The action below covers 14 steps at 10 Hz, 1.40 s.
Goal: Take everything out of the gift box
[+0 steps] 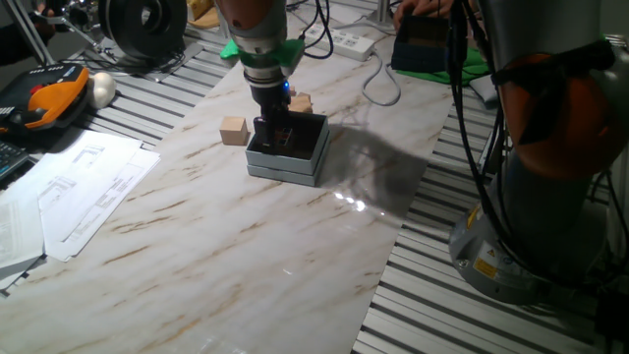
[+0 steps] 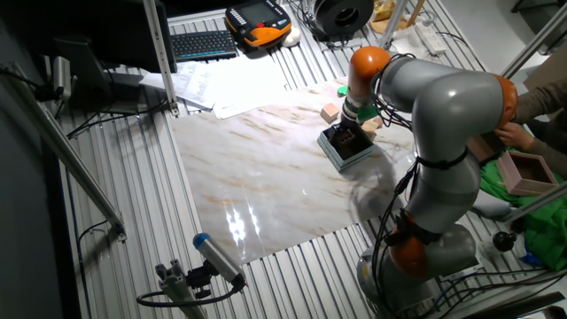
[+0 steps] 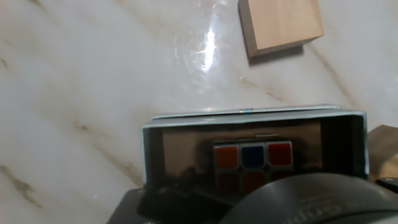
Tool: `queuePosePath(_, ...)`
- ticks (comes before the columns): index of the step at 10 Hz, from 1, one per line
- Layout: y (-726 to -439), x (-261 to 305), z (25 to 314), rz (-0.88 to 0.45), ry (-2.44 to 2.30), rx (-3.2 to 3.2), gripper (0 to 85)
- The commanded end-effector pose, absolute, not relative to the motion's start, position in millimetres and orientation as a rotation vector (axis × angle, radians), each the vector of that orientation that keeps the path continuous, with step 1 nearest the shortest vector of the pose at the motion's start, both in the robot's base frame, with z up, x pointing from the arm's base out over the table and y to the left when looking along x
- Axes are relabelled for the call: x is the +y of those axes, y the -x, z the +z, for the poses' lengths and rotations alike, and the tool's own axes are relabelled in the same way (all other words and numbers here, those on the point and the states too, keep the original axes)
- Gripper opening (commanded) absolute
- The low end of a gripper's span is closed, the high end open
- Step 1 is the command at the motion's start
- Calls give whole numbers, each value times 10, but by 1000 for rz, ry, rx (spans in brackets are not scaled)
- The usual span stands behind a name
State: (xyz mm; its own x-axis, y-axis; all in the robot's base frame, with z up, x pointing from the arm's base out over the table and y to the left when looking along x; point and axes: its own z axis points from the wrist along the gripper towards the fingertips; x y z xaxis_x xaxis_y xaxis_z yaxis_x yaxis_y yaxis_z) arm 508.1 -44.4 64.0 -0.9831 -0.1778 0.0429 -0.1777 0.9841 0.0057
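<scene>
The gift box [image 1: 295, 157] is a small grey-blue box with a dark inside, on the marble table top. It also shows in the other fixed view [image 2: 341, 155] and in the hand view [image 3: 152, 155]. My gripper [image 1: 273, 133] reaches down into it from above. The multicoloured puzzle cube [image 3: 253, 163] lies inside, right below the hand. The fingers are dark against the dark inside, so their spacing is unclear. One light-tan wooden block [image 1: 234, 131] lies on the table left of the box and shows in the hand view [image 3: 280, 25]. A second block [image 1: 300, 102] lies behind the box.
Loose papers [image 1: 79, 192] lie at the left of the marble top [image 1: 246, 256]. A dark box on green cloth [image 1: 428, 44] stands at the back right. Cables and a power strip [image 1: 349, 41] lie behind. The robot's base [image 1: 550, 167] stands at the right.
</scene>
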Motion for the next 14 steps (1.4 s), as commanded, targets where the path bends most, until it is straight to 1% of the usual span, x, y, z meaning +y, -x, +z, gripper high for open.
queuePosePath(1,-5081,-441,642,10,-298,-3095,680)
queuePosePath(2,-5084,-444,641,20,-349,-3099,340)
queuePosePath(4,-5085,-446,685,15,-431,-3081,0)
queuePosePath(6,-5079,-461,897,12,-418,-3043,0)
queuePosePath(8,-5041,-541,1278,23,-368,-3014,0)
queuePosePath(10,-5045,-690,1555,-5,-348,-2997,0)
queuePosePath(11,-5102,-807,1681,-10,-357,-2986,0)
queuePosePath(12,-5168,-915,1768,-42,-355,-2974,0)
queuePosePath(14,-5306,-1146,1876,-42,-411,-2962,0)
